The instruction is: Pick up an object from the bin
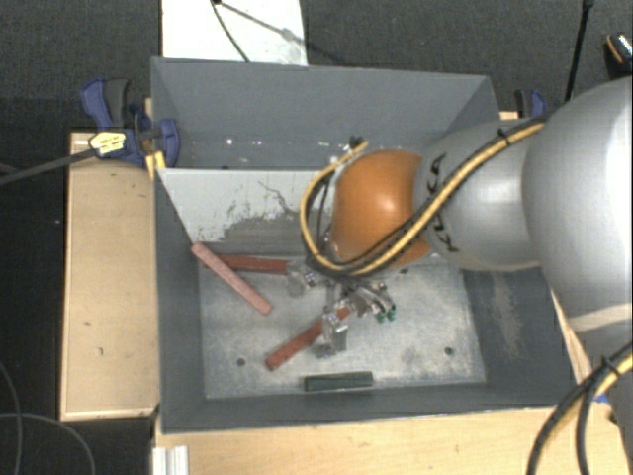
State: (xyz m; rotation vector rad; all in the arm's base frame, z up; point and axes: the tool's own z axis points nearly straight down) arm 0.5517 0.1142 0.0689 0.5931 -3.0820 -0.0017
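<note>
My gripper point(335, 332) hangs low over the middle of the bin floor, under the arm's orange cover. A reddish-brown stick point(293, 348) lies slanted on the floor, and its upper right end reaches right up to the gripper. A dark green flat bar point(338, 382) lies just below, near the bin's front wall. Whether the stick's end is gripped is hidden.
A pink stick point(231, 279) lies slanted at the left of the floor, and a brown stick point(253, 263) lies across its upper end. The arm and its cover hide the back right part of the bin.
</note>
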